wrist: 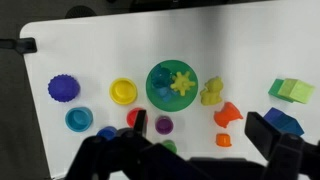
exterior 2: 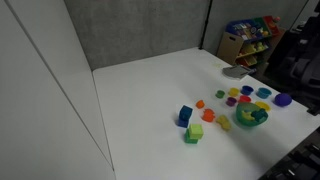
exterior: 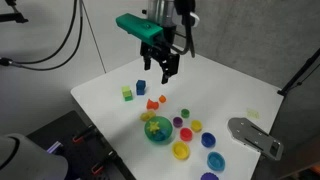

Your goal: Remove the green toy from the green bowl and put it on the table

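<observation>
Above the worktop [exterior: 105,95], the gripper [exterior: 156,70] hangs with jaws apart (nothing between them); the green bowl [exterior: 158,140] below holds small toys [exterior: 155,126].

Grey wall [exterior 2: 140,30], cluttered toy shelf [exterior 2: 250,36] beyond

The white table [exterior: 105,92] carries the green bowl [wrist: 152,92], a yellow bowl [wrist: 123,92], blue cups [wrist: 79,120], a yellow-green cube [wrist: 295,90], a blue block [wrist: 284,121] and orange pieces [wrist: 227,114].
</observation>
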`<state>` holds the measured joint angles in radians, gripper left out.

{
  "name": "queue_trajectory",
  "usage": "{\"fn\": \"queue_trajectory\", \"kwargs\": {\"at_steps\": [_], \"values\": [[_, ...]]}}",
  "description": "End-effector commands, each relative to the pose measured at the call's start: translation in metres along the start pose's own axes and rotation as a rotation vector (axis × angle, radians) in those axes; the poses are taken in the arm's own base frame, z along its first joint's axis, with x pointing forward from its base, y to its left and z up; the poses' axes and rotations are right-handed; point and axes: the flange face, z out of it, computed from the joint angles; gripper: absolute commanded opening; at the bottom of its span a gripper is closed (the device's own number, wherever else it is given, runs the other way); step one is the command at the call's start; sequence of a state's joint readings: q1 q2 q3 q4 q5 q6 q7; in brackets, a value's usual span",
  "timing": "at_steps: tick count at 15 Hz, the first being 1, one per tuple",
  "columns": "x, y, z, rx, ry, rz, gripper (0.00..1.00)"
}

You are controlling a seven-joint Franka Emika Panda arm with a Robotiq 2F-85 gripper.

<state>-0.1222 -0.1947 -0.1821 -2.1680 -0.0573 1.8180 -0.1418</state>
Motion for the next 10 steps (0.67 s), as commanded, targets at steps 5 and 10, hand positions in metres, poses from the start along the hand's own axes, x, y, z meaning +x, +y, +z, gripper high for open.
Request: {"fn": "queue_trajectory", "kwargs": {"at_steps": [5, 10], "values": [[0.000, 0.000, -0.002, 0.000, 0.002, 0.000, 1.00], [0.024, -0.019, 0.018, -0.027, 0.033, -0.035, 1.00]]}}
